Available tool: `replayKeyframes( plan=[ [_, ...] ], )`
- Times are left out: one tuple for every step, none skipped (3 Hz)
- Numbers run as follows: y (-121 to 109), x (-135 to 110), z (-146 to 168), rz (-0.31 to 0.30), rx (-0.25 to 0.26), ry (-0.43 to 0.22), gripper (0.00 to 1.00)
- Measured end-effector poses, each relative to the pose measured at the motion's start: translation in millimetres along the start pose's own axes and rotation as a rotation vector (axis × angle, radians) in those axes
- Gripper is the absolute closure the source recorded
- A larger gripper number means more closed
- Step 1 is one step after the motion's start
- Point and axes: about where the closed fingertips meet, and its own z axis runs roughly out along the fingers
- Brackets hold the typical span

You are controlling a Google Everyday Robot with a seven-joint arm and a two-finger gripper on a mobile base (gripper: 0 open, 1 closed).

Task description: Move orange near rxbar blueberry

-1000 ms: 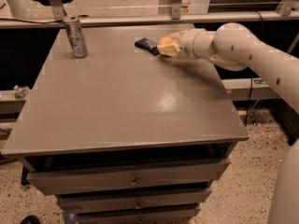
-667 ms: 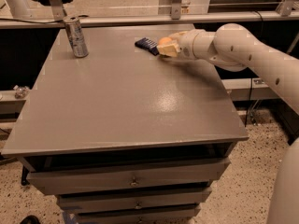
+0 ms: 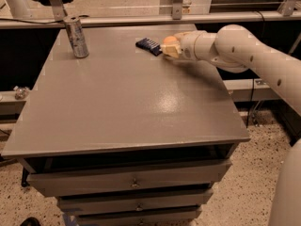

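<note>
Almost nothing has moved since the earlier frame: the white arm's end effector (image 3: 170,47) still sits low over the far right of the grey tabletop (image 3: 127,107), opening at the small round bright orange fruit (image 3: 169,40), just beside the flat navy-blue wrapped snack bar (image 3: 148,45) and well apart from the tall silver can (image 3: 76,36).

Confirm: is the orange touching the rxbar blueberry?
Cannot tell. In the camera view the orange sits at the gripper, right beside the rxbar blueberry; neither gap nor contact shows plainly.
</note>
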Motion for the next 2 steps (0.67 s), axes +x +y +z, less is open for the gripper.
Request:
replayKeyframes(
  plan=[
    [-0.4, 1.0, -1.8, 0.003, 0.004, 0.003, 0.00],
    [-0.7, 1.9, -2.7, 0.005, 0.007, 0.005, 0.00]
  ],
)
